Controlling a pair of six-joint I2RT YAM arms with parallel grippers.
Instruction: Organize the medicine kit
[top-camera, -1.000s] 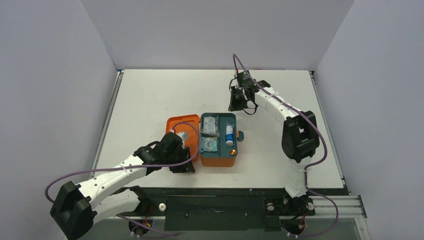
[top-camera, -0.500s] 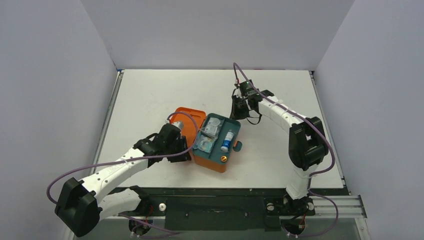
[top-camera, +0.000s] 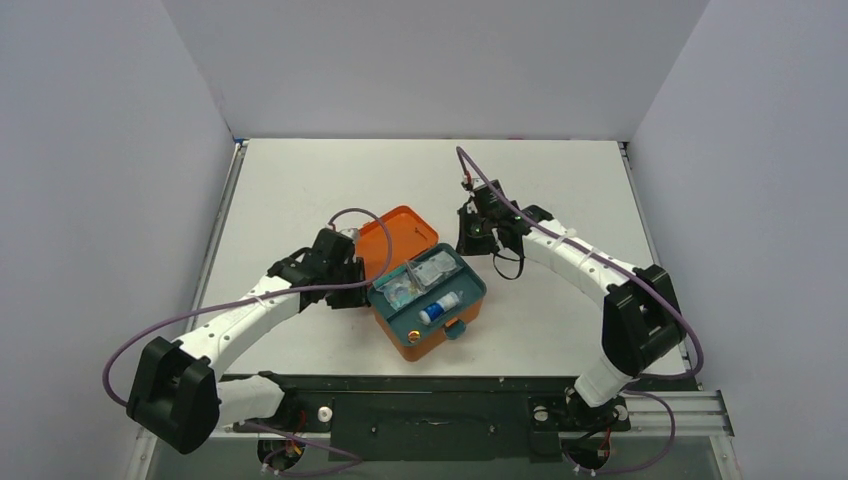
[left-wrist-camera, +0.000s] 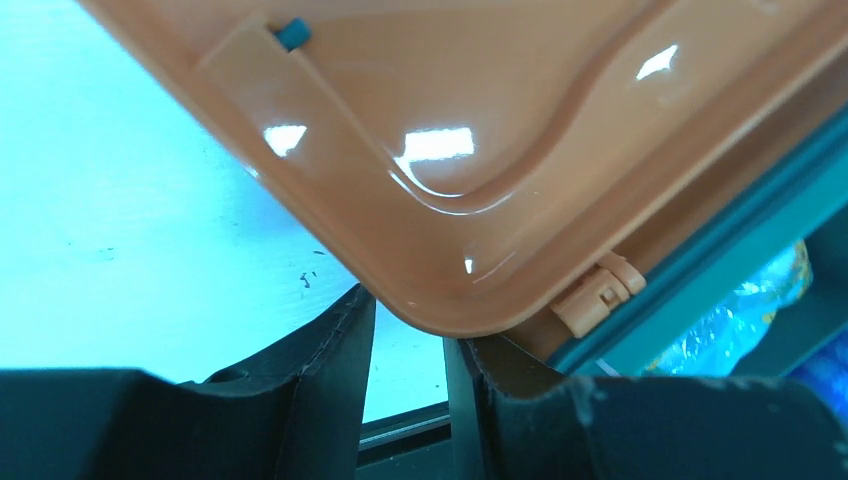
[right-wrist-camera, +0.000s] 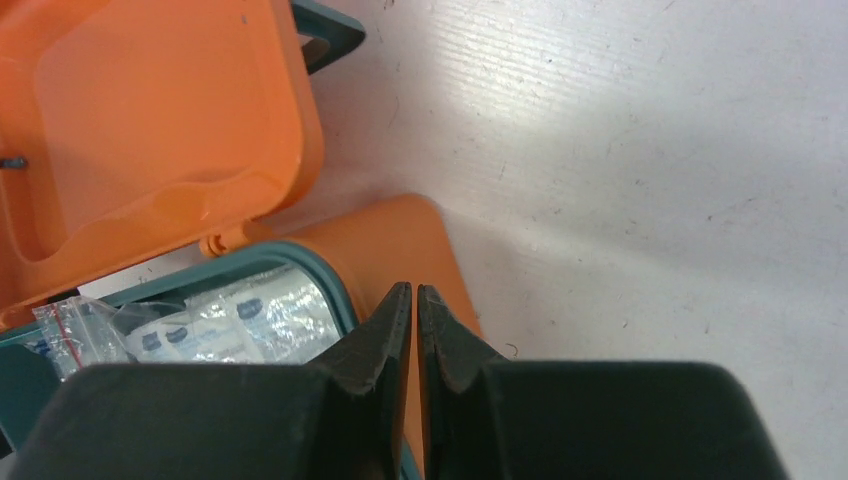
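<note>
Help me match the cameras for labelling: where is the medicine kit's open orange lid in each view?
Top external: orange lid near centre, up-left of the tray.
Left wrist: fills the upper frame.
Right wrist: upper left.
Shared landmark: teal tray rim along the lid's hinge side.

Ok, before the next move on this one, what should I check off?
1. The medicine kit has its lid open: ok.
2. The teal tray sits in the kit: ok.
3. The white bottle lies inside the tray: ok.
4. The left tool grips the lid edge: cannot tell; the edge sits right at its jaws.
5. The right tool is shut and empty, by the kit's far corner: ok.
6. The kit is square to the table edge: not ok, it sits skewed.
</note>
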